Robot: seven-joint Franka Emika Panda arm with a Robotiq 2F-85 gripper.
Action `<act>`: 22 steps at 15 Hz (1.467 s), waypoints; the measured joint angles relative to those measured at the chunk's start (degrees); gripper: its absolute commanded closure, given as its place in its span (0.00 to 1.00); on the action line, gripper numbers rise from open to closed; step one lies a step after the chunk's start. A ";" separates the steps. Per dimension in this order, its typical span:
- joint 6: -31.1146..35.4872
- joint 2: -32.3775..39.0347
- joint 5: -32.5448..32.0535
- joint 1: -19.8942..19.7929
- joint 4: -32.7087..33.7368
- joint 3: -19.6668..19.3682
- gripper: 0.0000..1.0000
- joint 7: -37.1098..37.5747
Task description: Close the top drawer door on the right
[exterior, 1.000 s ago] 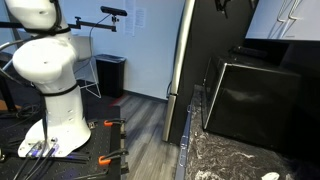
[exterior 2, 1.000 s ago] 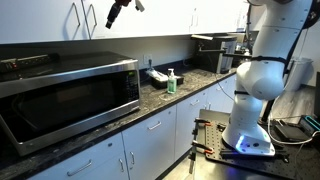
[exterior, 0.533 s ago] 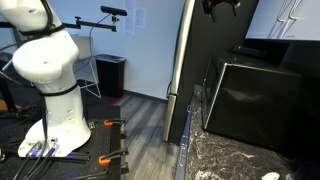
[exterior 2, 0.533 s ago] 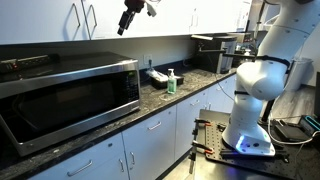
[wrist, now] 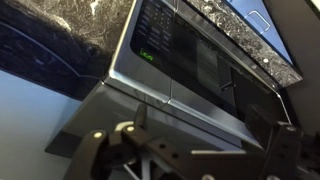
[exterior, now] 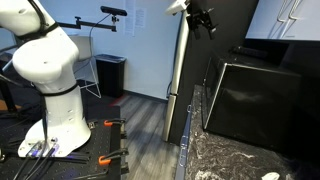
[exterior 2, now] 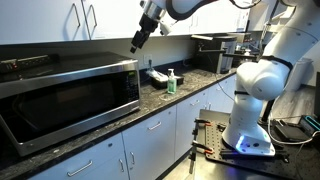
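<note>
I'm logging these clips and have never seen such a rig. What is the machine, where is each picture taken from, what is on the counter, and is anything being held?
The white machine is a robot arm standing on a black mounting plate. Its claw is raised high, close to the white upper cabinet doors with their slim bar handles. Two pictures come from cameras placed at different spots in the room. The third comes from a camera on the arm's wrist, looking down past the claw. On the dark granite countertop stand a microwave, a green soap bottle and, farther back, a dark appliance too small to identify. In the wrist view the claw's fingers stand apart with nothing between them, so it holds nothing.
</note>
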 measured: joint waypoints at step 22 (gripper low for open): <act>-0.08 -3.67 18.38 3.94 -16.92 -8.08 0.00 -3.72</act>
